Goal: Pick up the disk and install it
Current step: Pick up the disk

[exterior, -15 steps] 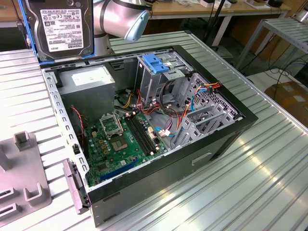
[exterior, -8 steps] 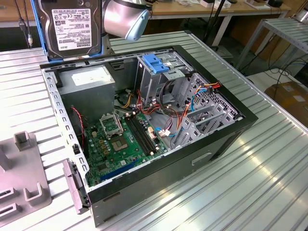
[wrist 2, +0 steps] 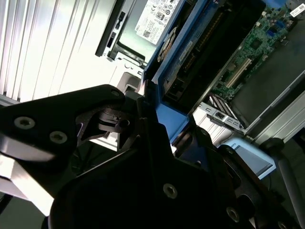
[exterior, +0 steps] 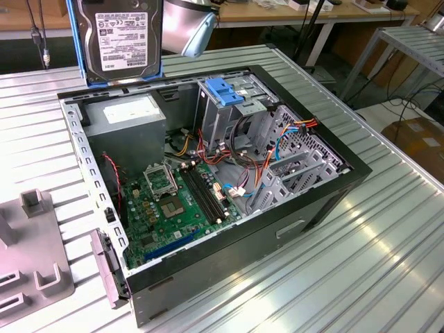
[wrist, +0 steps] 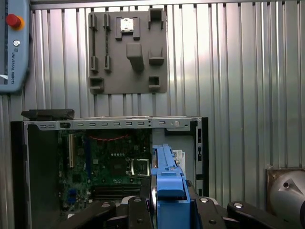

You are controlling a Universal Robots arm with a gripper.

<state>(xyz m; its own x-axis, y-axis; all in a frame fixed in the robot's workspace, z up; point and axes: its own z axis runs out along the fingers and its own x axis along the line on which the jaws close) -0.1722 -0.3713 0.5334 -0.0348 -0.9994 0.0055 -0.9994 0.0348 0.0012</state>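
Table first: the ribbed silver aluminium table (exterior: 388, 229) carries the computer case and the fixture plate in the exterior view. Across the middle of that frame lies the open black computer case (exterior: 291, 232), on its side with the interior facing up. At the lower left of the frame, a flat grey plastic fixture plate (exterior: 31, 267) with raised holders rests on the table near the case's end. The first wrist view has the fixture plate (wrist: 126, 52) too, apart from the case rim.

Inside the case, the grey power-supply box with white label (exterior: 128, 118) sits in the upper-left corner. The green motherboard (exterior: 173, 205) covers the floor below it. The metal drive cage with blue top handle (exterior: 225, 104) stands at upper centre, with coloured cable bundles (exterior: 260, 173) to its right.

The disk (exterior: 119, 35), a flat silver-grey metal hard drive with white printed label and blue plastic carrier rails, hangs upright at the upper left of the exterior view. It is raised off the table, above the case's upper-left corner in the frame. In the second wrist view the disk (wrist 2: 164, 112) shows its blue rail and dark underside. In the first wrist view the disk (wrist: 167, 183) is edge-on, with the open case beyond it.

The black gripper (wrist: 169, 212) is clamped on the disk, with 1 finger (wrist 2: 147, 138) on each side of the carrier.
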